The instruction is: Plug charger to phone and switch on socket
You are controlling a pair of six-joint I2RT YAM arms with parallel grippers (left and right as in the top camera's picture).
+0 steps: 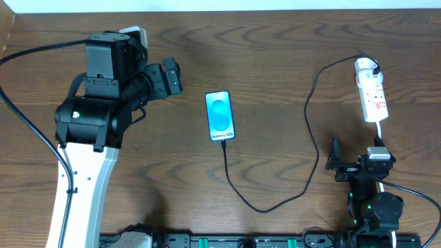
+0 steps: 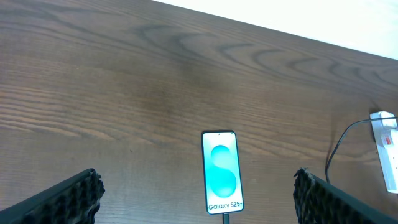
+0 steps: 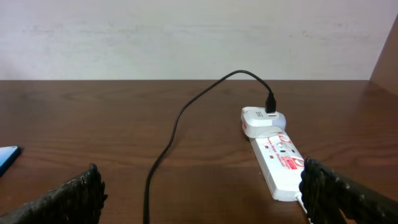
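Trailing charger (image 1: 306, 107) — whole only overhead

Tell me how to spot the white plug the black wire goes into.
Look at the right side of the wooden table, where a long white power strip lies. The plug head sits on its far end. It's the only white block the thin black cable enters.
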